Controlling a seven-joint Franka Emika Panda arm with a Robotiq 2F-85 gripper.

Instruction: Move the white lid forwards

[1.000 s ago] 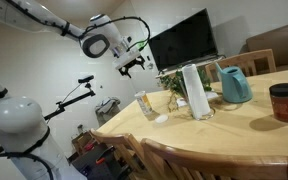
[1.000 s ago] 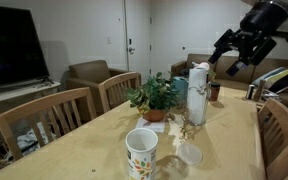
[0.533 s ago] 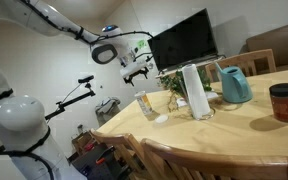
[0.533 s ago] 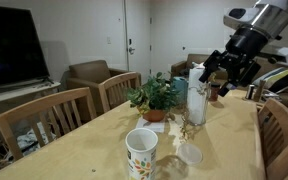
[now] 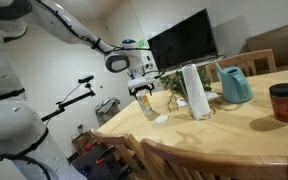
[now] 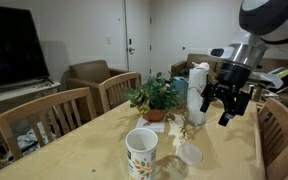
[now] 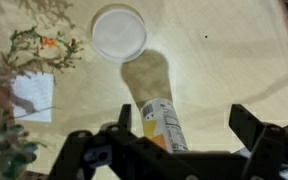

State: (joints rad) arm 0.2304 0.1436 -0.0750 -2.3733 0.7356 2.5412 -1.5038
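Scene: wooden table (image 6: 94, 150) carries all items. Above it the gripper (image 6: 227, 108) hangs clear of everything, jaws wide apart, nothing held; in the wrist view it sits over the patterned cup (image 7: 160, 122). Far side: tall white cylinder (image 6: 197, 92), upright, with the potted plant (image 6: 156, 97) just to its left. The white lid (image 6: 190, 154) lies flat on the table's near part, just right of the patterned cup, a small gap between them.
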